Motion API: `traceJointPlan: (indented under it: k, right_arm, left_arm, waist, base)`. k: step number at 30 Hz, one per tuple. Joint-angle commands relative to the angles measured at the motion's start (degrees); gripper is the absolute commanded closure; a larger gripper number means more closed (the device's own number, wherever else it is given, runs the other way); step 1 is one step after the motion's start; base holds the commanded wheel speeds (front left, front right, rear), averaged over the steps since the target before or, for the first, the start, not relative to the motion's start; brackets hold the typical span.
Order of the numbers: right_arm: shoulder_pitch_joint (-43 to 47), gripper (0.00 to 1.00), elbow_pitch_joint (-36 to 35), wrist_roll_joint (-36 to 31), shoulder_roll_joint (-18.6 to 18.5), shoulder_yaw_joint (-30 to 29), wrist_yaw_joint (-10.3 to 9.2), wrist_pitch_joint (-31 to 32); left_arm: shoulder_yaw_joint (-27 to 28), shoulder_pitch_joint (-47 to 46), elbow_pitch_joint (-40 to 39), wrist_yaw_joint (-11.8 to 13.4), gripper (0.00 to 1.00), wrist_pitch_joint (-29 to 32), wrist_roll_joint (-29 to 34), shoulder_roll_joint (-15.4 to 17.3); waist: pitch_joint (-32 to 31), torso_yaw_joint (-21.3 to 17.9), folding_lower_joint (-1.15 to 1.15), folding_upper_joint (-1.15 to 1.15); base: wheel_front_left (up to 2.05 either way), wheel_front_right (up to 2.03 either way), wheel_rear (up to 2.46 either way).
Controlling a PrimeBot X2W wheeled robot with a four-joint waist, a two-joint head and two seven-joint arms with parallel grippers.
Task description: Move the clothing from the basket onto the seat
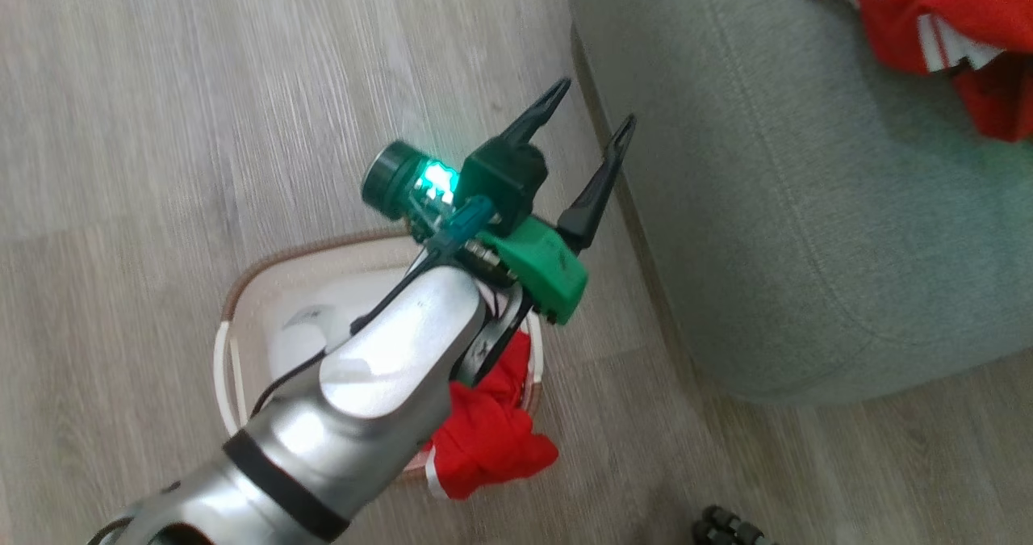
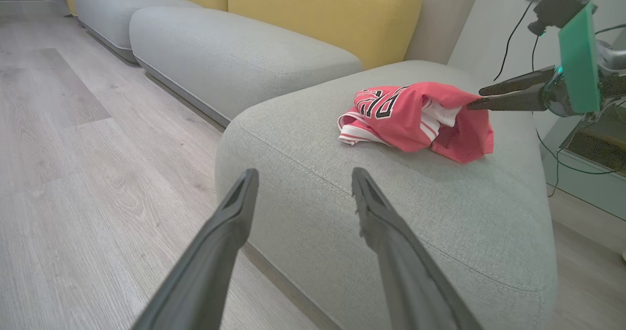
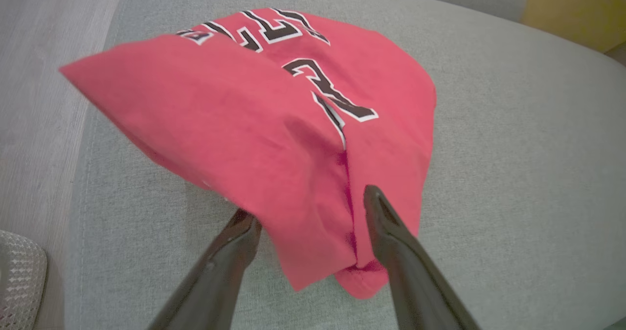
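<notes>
A red jersey (image 3: 293, 124) with black-and-white lettering lies crumpled on top of the grey-green seat (image 3: 513, 124), one fold raised and blurred at its edge. The right fingers (image 3: 406, 252) sit at its near hem, spread apart, with loose fabric lying between them and over one tip. Nothing looks pinched, so I judge they have let go, though I cannot tell whether a fold is caught on a tip. Well apart from the jersey, a second red garment (image 1: 484, 440) lies in the cream basket (image 1: 242, 303), spilling over the rim on the robot's side. The basket stands on the wooden floor (image 1: 242, 85) near the seat's corner. Past its rim, over the floor, hang the left fingers (image 1: 597, 182), wide open and empty, pointing toward the seat's edge. The step in hand looks like the close of one delivery, with half the job left. Next, the right arm should draw back cleanly so the thin cloth does not trail off the cushion. The left arm, already near the basket, is best placed to draw back over it, drop down and close on a bunched fold of the second garment rather than a flat layer. The forearm hides much of the basket's inside, so what else lies there is unclear.
</notes>
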Motion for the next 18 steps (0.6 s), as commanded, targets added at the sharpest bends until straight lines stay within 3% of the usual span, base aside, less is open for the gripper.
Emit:
traceJointPlan:
  k: [1, 10, 18]
  right_arm:
    - [-1.0, 0.00, -0.6, 0.1, -3.3, 0.6, -0.02, -0.7]
    - [-3.1, 0.00, -5.3, -0.4, -6.1, 7.9, -0.02, -8.7]
    - [-2.4, 0.00, -8.3, -0.2, -7.4, 7.8, -0.02, -14.7]
  left_arm:
    - [2.2, -0.5, -2.1, 0.1, 0.00, -0.5, -0.3, 0.9]
    - [4.1, 4.5, -5.8, 1.5, 0.00, -1.4, -2.5, 3.9]
    - [6.6, 10.0, -10.9, 3.5, 0.00, -2.2, -4.2, 7.7]
  waist:
    - [-2.3, -0.5, 0.00, 0.00]
    - [-9.1, -0.2, 0.00, 0.00]
    - [-14.3, 2.6, 0.00, 0.00]
  base:
    - [0.00, 0.00, 0.00]
    - [0.00, 0.00, 0.00]
    - [0.00, 0.00, 0.00]
